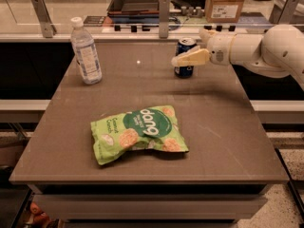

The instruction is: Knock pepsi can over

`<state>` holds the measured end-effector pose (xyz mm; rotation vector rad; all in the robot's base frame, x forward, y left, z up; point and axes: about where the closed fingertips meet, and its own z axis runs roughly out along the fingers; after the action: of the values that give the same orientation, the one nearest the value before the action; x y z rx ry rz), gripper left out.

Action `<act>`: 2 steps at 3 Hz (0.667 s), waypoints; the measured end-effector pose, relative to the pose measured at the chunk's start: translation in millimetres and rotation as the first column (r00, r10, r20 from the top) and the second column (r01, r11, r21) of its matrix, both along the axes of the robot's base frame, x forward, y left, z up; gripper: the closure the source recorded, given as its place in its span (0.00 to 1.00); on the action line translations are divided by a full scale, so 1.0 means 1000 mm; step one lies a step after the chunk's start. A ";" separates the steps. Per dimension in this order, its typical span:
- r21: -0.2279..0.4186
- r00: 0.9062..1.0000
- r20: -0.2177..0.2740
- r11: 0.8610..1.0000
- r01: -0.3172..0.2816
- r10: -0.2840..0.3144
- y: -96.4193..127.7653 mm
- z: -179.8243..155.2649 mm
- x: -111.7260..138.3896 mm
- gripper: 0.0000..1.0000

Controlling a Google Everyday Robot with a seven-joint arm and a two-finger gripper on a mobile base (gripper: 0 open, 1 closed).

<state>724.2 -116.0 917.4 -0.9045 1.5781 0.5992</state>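
Observation:
The pepsi can (185,45) is dark blue with a silver top rim. It stands upright on the far right part of the brown table (228,127). My gripper (190,57) reaches in from the right on a white arm (266,49). Its pale tip lies across the front of the can at mid height and hides part of the label. Whether it touches the can I cannot tell.
A clear water bottle (85,51) with a white cap stands at the far left of the table. A green snack bag (140,133) lies flat in the middle, nearer the front. A counter with a tray (137,1) and a cardboard box (225,4) runs behind the table.

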 end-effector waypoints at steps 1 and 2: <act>-0.016 0.999 -0.034 1.000 0.018 -0.018 -0.004 -0.001 0.005 0.00; -0.019 0.998 -0.056 0.999 0.032 -0.033 -0.010 -0.001 0.012 0.00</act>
<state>735.9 -126.1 916.7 -0.8804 1.6487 0.5923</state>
